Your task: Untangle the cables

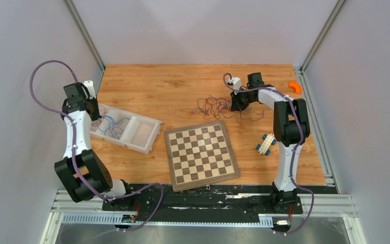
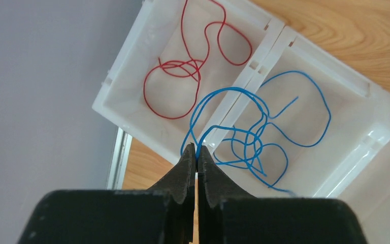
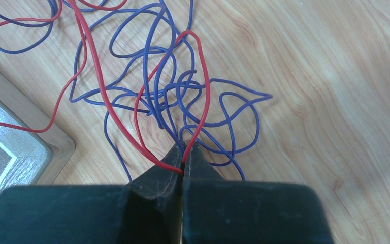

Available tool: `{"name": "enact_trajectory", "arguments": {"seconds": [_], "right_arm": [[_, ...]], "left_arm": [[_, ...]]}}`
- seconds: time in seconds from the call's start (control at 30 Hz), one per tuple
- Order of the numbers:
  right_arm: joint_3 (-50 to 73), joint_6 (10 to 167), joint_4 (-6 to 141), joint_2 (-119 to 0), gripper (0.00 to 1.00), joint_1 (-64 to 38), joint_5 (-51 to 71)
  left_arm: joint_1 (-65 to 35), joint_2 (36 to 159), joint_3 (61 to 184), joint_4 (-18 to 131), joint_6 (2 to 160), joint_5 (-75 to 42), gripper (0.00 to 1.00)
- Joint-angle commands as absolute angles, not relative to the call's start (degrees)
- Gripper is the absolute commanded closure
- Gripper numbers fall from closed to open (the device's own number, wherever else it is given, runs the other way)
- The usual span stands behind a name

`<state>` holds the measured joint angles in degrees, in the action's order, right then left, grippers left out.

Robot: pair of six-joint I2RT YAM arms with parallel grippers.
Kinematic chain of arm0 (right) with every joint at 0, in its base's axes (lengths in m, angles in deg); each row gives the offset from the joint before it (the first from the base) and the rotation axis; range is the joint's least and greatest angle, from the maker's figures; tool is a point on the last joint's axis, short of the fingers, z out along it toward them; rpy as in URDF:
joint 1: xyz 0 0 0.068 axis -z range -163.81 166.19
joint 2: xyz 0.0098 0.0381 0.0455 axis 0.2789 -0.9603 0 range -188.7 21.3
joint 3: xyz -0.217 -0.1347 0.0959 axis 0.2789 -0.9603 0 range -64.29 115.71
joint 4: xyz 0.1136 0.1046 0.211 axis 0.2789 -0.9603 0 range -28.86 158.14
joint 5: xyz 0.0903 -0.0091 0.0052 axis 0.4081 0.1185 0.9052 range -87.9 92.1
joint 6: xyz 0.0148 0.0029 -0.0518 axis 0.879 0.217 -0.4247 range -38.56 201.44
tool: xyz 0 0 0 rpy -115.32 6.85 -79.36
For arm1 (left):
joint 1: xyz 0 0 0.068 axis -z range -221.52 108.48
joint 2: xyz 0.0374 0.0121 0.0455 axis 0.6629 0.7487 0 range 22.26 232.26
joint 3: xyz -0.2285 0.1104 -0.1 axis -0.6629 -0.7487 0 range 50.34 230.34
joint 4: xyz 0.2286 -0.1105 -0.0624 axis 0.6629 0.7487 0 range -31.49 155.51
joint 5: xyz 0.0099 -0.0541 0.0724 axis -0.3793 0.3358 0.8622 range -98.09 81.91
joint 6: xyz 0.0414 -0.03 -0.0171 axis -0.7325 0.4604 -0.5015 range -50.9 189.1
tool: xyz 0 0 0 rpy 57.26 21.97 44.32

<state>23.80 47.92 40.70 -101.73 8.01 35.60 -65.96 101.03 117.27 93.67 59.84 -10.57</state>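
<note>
A tangle of red and dark purple cables (image 1: 214, 107) lies on the wood behind the chessboard. My right gripper (image 1: 236, 105) is down in it. In the right wrist view its jaws (image 3: 184, 151) are shut on a red cable (image 3: 205, 96), with purple cables (image 3: 257, 124) looped around it. My left gripper (image 1: 92, 109) hangs over the white tray (image 1: 152, 137). In the left wrist view it (image 2: 197, 150) is shut on a blue cable (image 2: 218, 92) that trails into the middle compartment. A separate red cable (image 2: 147, 96) lies in the end compartment.
The chessboard (image 1: 200, 152) lies in the middle, its corner (image 3: 30, 132) close to the tangle. A blue-and-white block toy (image 1: 266, 144) and an orange piece (image 1: 295, 87) lie to the right. Grey walls close in both sides.
</note>
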Motion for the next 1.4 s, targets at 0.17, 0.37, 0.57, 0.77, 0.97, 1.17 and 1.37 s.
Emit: {"name": "enact_trajectory", "arguments": {"seconds": [0.17,0.37,0.57,0.77,0.97,1.17,1.37], "right_arm": [[23.4,48.4,40.4,-98.1,1.0,7.8,36.0],[23.3,48.8,40.4,-98.3,1.0,7.8,36.0],[23.4,49.0,40.4,-98.3,1.0,7.8,36.0],[23.0,49.0,39.9,-96.8,1.0,7.8,38.6],[23.0,50.3,39.4,-91.4,1.0,7.7,48.1],[25.8,53.4,39.5,-88.1,1.0,6.3,56.9],[31.4,55.9,39.8,-86.7,1.0,3.3,61.8]], "left_arm": [[-59.5,99.2,111.6,89.2,64.3,-4.0,1.0],[-57.0,97.3,106.8,88.2,64.9,-10.3,1.0],[-56.9,102.4,105.2,86.6,66.7,-11.7,1.0],[-56.9,110.7,108.1,88.1,67.2,-13.3,0.92],[-57.2,100.0,112.8,90.5,63.9,-24.4,0.37],[-57.1,92.7,119.8,94.0,53.7,-37.6,0.0],[-51.5,95.3,119.9,81.4,55.4,-52.1,0.0]]}}
